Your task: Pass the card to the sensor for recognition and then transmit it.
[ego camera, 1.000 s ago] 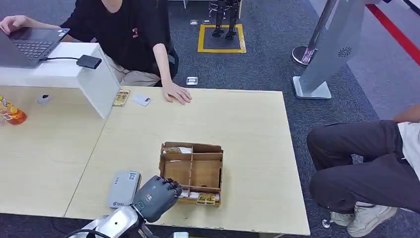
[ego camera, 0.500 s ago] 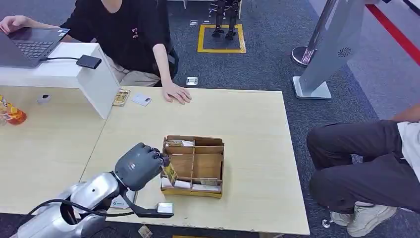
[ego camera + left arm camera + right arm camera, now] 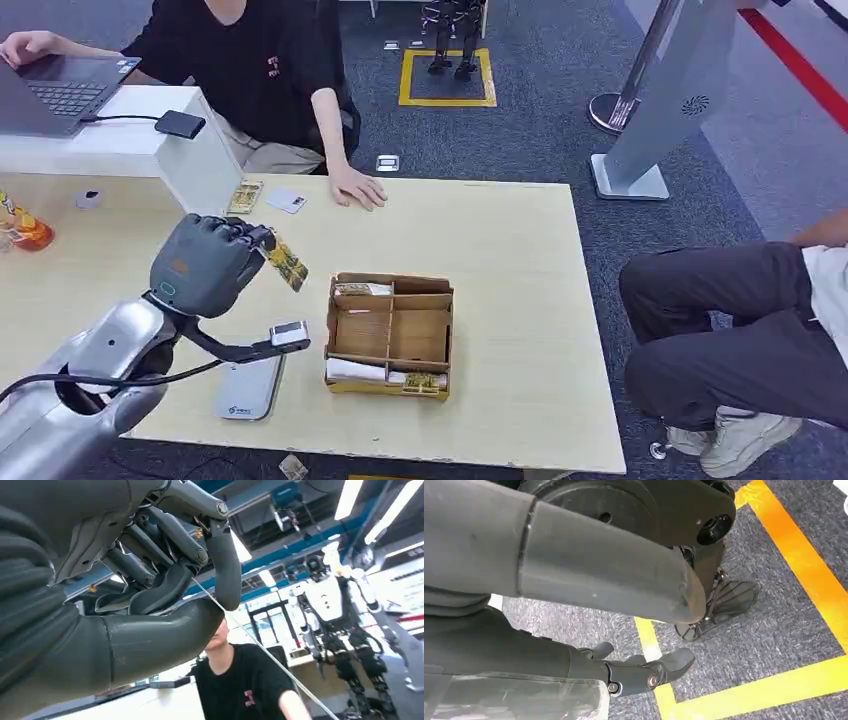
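One card [image 3: 286,266] is sitting pinched in the left hand [image 3: 205,262], raised at ten o'clock from the box [image 3: 389,335]; next, it is needing handing to the person across the table. Right hand [image 3: 644,672] is hanging, fingers loosely apart, holding nothing.

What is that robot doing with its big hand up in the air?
The robot's left hand is holding a small yellow card up above the wooden table, pinched between its thumb and fingers. Below it on the table sit a cardboard box with compartments, which has more cards in it, and a flat grey card sensor. A person in a black shirt sits across the table with one hand resting on it. The robot's right hand hangs down over the floor, holding nothing.
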`<state>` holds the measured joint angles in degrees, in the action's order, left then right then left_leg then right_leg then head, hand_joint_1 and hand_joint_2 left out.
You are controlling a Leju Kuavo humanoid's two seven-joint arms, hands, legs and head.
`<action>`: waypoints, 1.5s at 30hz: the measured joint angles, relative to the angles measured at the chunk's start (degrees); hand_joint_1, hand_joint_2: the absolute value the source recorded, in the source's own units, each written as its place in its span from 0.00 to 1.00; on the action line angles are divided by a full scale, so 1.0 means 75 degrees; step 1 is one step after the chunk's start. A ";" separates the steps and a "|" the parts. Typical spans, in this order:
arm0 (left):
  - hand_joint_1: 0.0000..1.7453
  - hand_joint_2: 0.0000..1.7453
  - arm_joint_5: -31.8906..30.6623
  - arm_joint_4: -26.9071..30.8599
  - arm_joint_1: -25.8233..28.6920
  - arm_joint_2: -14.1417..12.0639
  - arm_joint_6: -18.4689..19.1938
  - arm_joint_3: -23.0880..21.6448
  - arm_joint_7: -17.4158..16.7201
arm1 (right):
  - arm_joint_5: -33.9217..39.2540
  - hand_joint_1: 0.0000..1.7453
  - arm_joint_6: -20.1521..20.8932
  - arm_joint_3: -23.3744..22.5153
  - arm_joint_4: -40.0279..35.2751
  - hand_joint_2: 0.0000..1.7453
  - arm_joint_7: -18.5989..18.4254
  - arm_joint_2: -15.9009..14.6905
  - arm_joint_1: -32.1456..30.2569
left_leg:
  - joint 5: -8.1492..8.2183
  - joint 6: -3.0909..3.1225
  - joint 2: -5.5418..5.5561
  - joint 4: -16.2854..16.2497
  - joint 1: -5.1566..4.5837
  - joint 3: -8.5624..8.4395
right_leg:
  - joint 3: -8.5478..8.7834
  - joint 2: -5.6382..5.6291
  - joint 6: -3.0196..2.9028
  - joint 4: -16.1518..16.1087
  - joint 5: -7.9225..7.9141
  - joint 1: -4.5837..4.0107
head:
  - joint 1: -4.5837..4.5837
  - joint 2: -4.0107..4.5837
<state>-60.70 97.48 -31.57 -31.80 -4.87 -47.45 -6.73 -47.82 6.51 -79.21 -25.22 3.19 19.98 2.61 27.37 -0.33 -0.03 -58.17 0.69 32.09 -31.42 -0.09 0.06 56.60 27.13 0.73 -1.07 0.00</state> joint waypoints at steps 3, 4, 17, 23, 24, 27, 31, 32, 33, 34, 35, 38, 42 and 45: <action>1.00 1.00 0.0003 0.0000 0.0059 0.0023 -0.0032 0.0139 0.0000 | 0.0000 0.00 0.0000 0.0003 0.0000 0.00 0.0000 0.0003 0.0001 | 0.0000 0.0000 0.0000 0.0000 0.0000 0.0000 | 0.0000 0.0000 0.0000 0.0000 0.0000 0.0000 | 0.0000 0.0000; 1.00 1.00 0.0029 0.0000 0.0079 0.0047 -0.0067 0.0178 0.0000 | -0.0003 0.00 -0.0003 0.0003 0.0000 0.00 0.0000 0.0000 0.0000 | 0.0000 0.0000 0.0000 0.0000 0.0000 0.0000 | 0.0000 0.0000 0.0000 0.0000 0.0000 0.0000 | 0.0000 0.0000; 1.00 1.00 0.2124 -0.0674 0.0321 0.1262 -0.1252 0.1376 0.0323 | -0.0245 0.00 -0.0155 0.0189 0.0163 0.00 0.0055 -0.0035 0.0014 | 0.0000 0.0000 0.0001 -0.0001 -0.0001 0.0000 | 0.0000 0.0000 0.0002 -0.0001 -0.0003 0.0001 | 0.0000 0.0000; 1.00 1.00 0.2644 -0.1242 0.0321 0.1778 -0.1868 0.1999 0.0399 | -0.0361 0.00 -0.0312 0.0332 0.0382 0.00 0.0172 -0.0125 0.0044 | 0.0000 0.0000 0.0000 -0.0001 0.0000 -0.0001 | -0.0001 0.0000 0.0002 0.0000 -0.0003 0.0001 | 0.0000 0.0000; 1.00 1.00 0.2693 -0.1361 0.0320 0.1877 -0.1973 0.2122 0.0405 | -0.0393 0.00 -0.0329 0.0356 0.0446 0.00 0.0184 -0.0146 0.0049 | 0.0000 0.0000 0.0001 -0.0001 -0.0001 -0.0001 | -0.0001 0.0000 0.0002 0.0000 -0.0003 0.0000 | 0.0000 0.0000; 1.00 1.00 0.2798 -0.1682 0.0308 0.2115 -0.2242 0.2415 0.0402 | -0.0428 0.00 -0.0399 0.0440 0.0566 0.00 0.0198 -0.0204 0.0055 | -0.0001 0.0000 0.0000 -0.0001 -0.0001 -0.0001 | -0.0001 0.0000 0.0002 -0.0001 -0.0003 0.0001 | 0.0000 0.0000; 1.00 1.00 0.2911 -0.2310 0.0196 0.2504 -0.2550 0.2716 0.0402 | -0.0559 0.00 -0.0472 0.0551 0.0760 0.00 0.0242 -0.0297 0.0082 | -0.0002 0.0002 0.0001 -0.0002 -0.0001 0.0000 | 0.0000 0.0001 0.0003 -0.0001 -0.0003 0.0001 | 0.0003 0.0000; 1.00 1.00 0.2929 -0.2485 0.0146 0.2593 -0.2573 0.2771 0.0402 | -0.0568 0.00 -0.0495 0.0586 0.0807 0.00 0.0254 -0.0318 0.0094 | -0.0002 0.0002 0.0001 -0.0002 -0.0001 0.0000 | 0.0000 0.0000 0.0003 -0.0001 -0.0004 0.0001 | 0.0000 0.0000; 1.00 1.00 0.2929 -0.2667 0.0079 0.2679 -0.2591 0.2824 0.0402 | -0.0598 0.00 -0.0525 0.0615 0.0854 0.00 0.0254 -0.0335 0.0107 | -0.0002 0.0002 0.0001 -0.0003 -0.0001 -0.0001 | 0.0000 0.0000 0.0005 -0.0001 -0.0006 0.0001 | 0.0000 0.0000; 1.00 1.00 0.2952 -0.2866 0.0005 0.2781 -0.2599 0.2862 0.0396 | -0.0624 0.00 -0.0551 0.0650 0.0901 0.00 0.0256 -0.0359 0.0121 | -0.0002 0.0003 0.0001 -0.0004 -0.0002 -0.0001 | -0.0001 0.0000 0.0005 -0.0001 -0.0009 0.0001 | 0.0000 0.0000; 1.00 1.00 0.2955 -0.3108 -0.0087 0.2878 -0.2626 0.2890 0.0385 | -0.0647 0.00 -0.0574 0.0679 0.0958 0.00 0.0265 -0.0382 0.0132 | -0.0003 0.0004 0.0001 -0.0004 -0.0002 0.0000 | -0.0001 0.0000 0.0005 -0.0001 -0.0009 0.0001 | 0.0000 0.0000; 1.00 1.00 0.2914 -0.3749 -0.0323 0.3110 -0.2786 0.2955 0.0350 | -0.0685 0.00 -0.0618 0.0746 0.1090 0.00 0.0291 -0.0437 0.0171 | -0.0005 0.0007 0.0001 -0.0005 -0.0002 0.0000 | -0.0001 0.0000 0.0004 -0.0001 -0.0010 0.0001 | 0.0000 0.0000; 1.00 1.00 0.2982 -0.4468 -0.0574 0.3410 -0.2944 0.3002 0.0358 | -0.0743 0.00 -0.0691 0.0857 0.1247 0.00 0.0297 -0.0504 0.0190 | -0.0006 0.0006 0.0002 -0.0005 -0.0002 0.0001 | 0.0000 0.0001 0.0004 -0.0001 -0.0011 0.0001 | 0.0003 0.0000; 1.00 1.00 0.3089 -0.4970 -0.0750 0.3564 -0.3097 0.3071 0.0454 | -0.0801 0.00 -0.0723 0.0918 0.1334 0.00 0.0306 -0.0533 0.0196 | -0.0006 0.0006 0.0000 -0.0005 -0.0002 0.0001 | -0.0001 -0.0001 0.0004 0.0000 -0.0011 0.0001 | 0.0000 0.0000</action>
<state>-37.53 60.20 -37.19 -5.07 -28.10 -24.42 -3.33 -53.83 1.09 -72.33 -15.21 5.48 15.98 4.08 27.33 -0.29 -0.02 -58.21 0.68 32.10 -31.43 -0.10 0.09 56.59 27.05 0.74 -1.07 0.00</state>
